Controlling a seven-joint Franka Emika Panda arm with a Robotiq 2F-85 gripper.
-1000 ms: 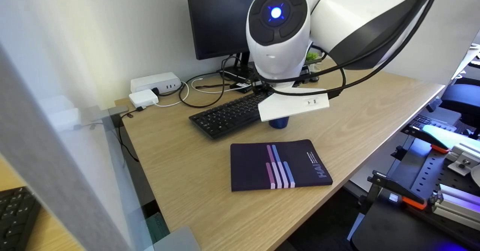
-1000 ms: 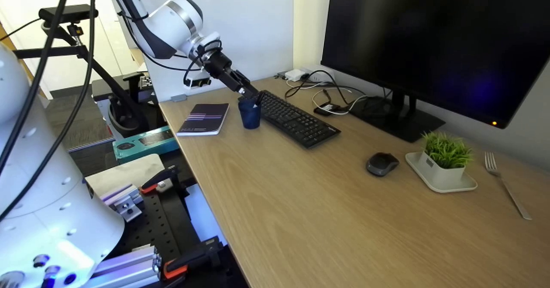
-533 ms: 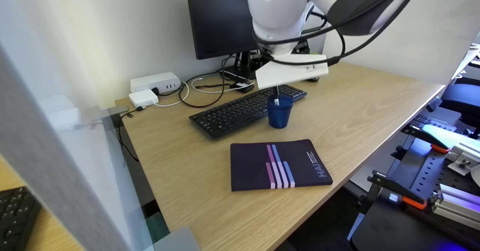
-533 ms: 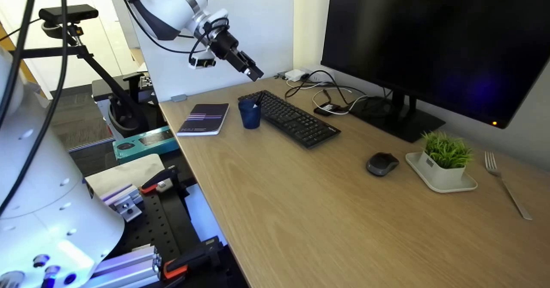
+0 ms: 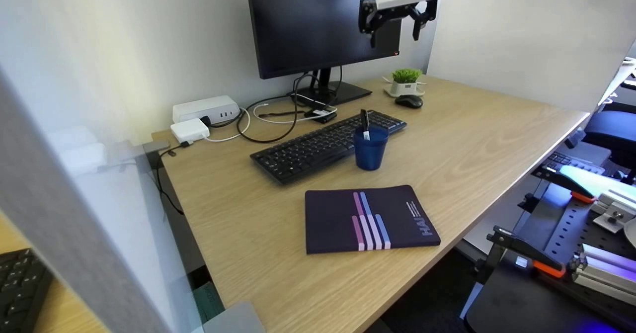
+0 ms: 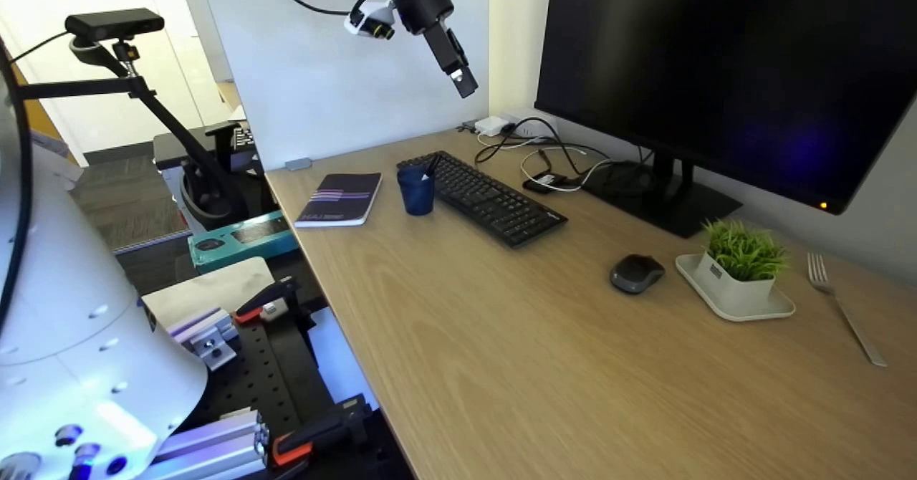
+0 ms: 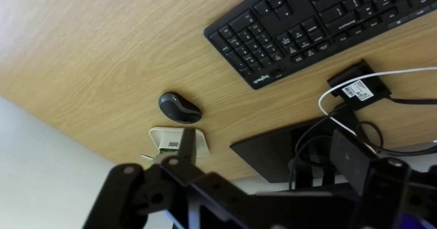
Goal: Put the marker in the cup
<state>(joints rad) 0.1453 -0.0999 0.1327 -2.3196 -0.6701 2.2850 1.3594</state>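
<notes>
Over a light wood desk point(image 5: 472, 144) bearing a dark monitor point(image 5: 318, 25) at its far side, before a pale wall point(image 5: 198, 35), hanging high with the gripper point(image 5: 394, 40), well apart from the dark blue cup point(image 5: 370, 154). Pointing steeply downward, sloping to the right in an exterior view along the black housing point(image 6: 424, 3). Holding the two fingers point(image 7: 348, 162) wide apart, gripping nothing. Facing a black mouse point(image 7: 179, 107) and the number-pad end of a black keyboard point(image 7: 300, 20) in the wrist view.

As for the marker point(image 5: 364, 119), standing inside that cup, leaning slightly toward the keyboard in both exterior views. Showing a black upper part above the rim and a white part lower down at the mouth, hiding the rest within. As for the cup, standing upright just beside the keyboard, farther off than a dark notebook point(image 5: 370, 223) in an exterior view.
</notes>
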